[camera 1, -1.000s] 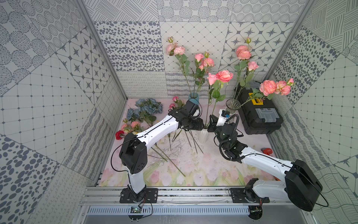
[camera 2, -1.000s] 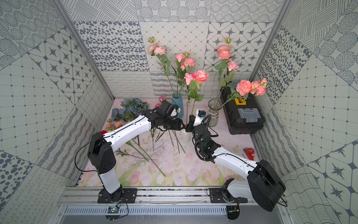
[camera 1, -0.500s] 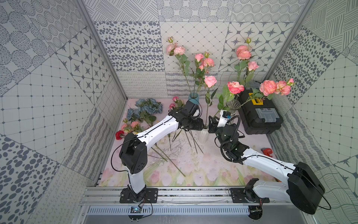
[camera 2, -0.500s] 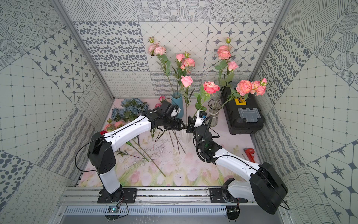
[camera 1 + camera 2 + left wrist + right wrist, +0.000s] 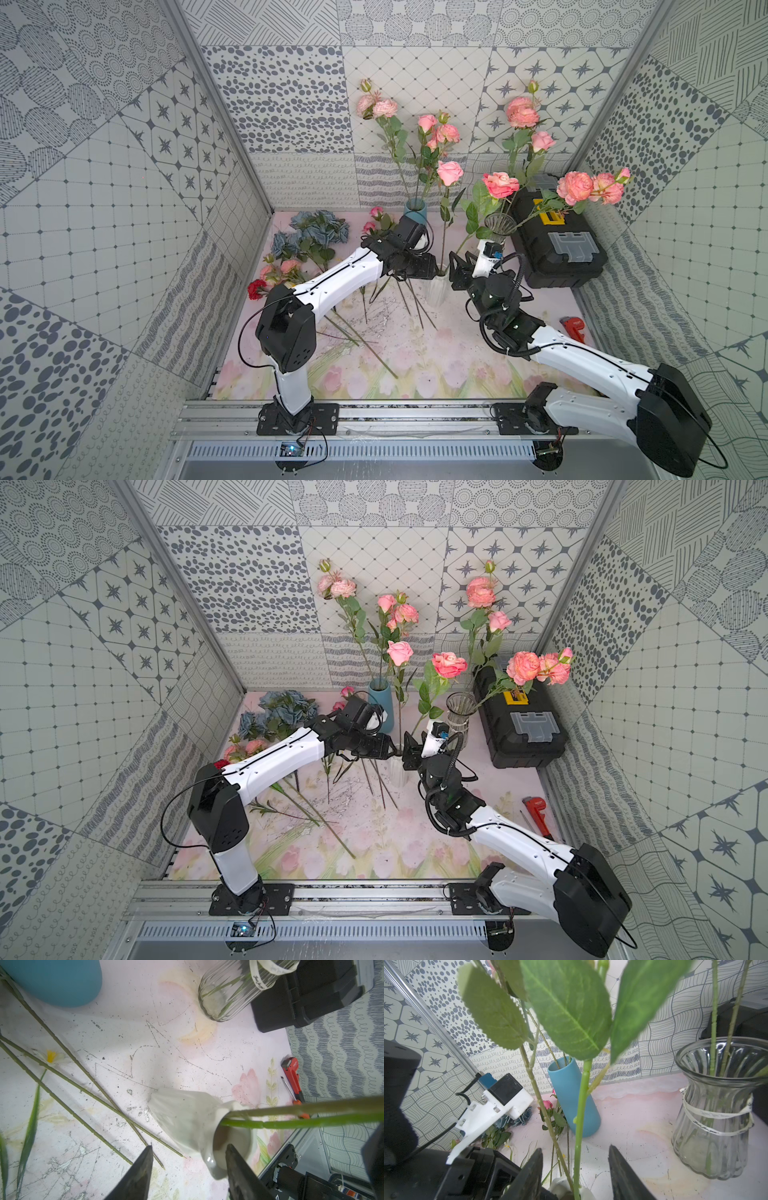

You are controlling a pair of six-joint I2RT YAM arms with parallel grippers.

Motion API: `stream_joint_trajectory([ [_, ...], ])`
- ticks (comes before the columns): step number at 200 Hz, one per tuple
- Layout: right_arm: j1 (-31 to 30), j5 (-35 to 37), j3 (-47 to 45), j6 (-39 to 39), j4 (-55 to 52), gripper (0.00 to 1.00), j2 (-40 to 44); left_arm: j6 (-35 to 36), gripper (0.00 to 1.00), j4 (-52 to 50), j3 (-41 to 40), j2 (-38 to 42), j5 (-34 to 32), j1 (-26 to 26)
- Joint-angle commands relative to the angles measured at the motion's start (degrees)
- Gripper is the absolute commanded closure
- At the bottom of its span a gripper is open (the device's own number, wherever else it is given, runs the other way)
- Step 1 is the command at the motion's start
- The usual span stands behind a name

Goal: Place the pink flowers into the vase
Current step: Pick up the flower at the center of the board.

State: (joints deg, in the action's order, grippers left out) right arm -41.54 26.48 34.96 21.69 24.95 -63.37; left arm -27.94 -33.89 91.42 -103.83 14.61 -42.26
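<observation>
2 pink flowers (image 5: 450,172), salmon-pink blooms on leafy stems, stand in vase (image 5: 436,291) — right gripper (image 5: 575,1147) wide; left gripper (image 5: 189,1145), cannot tell.

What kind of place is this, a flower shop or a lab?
Probably a robot test cell: patterned wall panels enclose the table, the left arm and right arm are bolted to a metal rail.

Two leafy green stems (image 5: 580,1126) in white vase (image 5: 560,1185), apparently loose inside spread right claw (image 5: 575,1148)

Enclosure: three grey-and-white patterned patchwork walls (image 5: 124,166), joined by bare aluminium corner posts (image 5: 219,108). Table covering: scuffed pink floral-print mat (image 5: 415,365). Illumination: even, diffuse.
</observation>
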Motion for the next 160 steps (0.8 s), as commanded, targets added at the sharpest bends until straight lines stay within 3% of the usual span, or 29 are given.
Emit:
stream_joint_trajectory([
  [1, -0.6, 0.8, -0.6, 0.0, -3.2, 0.46, 3.0, 1.5, 0.44, -0.2, 0.3, 0.8, -0.6, -0.2],
  [32, -2.4, -1.3, 0.8, -4.4, -8.5, 0.44, 6.3, 1.6, 0.44, -0.2, 0.7, 0.7, -0.5, -0.2],
  [108, -2.5, -0.6, 5.5, -5.1, -28.3, 0.43, 13.5, 2.0, 0.44, -0.9, 2.7, 0.0, -0.7, -0.2],
  [160, -2.6, 3.0, 5.7, -6.2, -34.9, 0.44, 17.7, 2.1, 0.44, -1.0, 3.0, -0.2, -1.1, -0.2],
])
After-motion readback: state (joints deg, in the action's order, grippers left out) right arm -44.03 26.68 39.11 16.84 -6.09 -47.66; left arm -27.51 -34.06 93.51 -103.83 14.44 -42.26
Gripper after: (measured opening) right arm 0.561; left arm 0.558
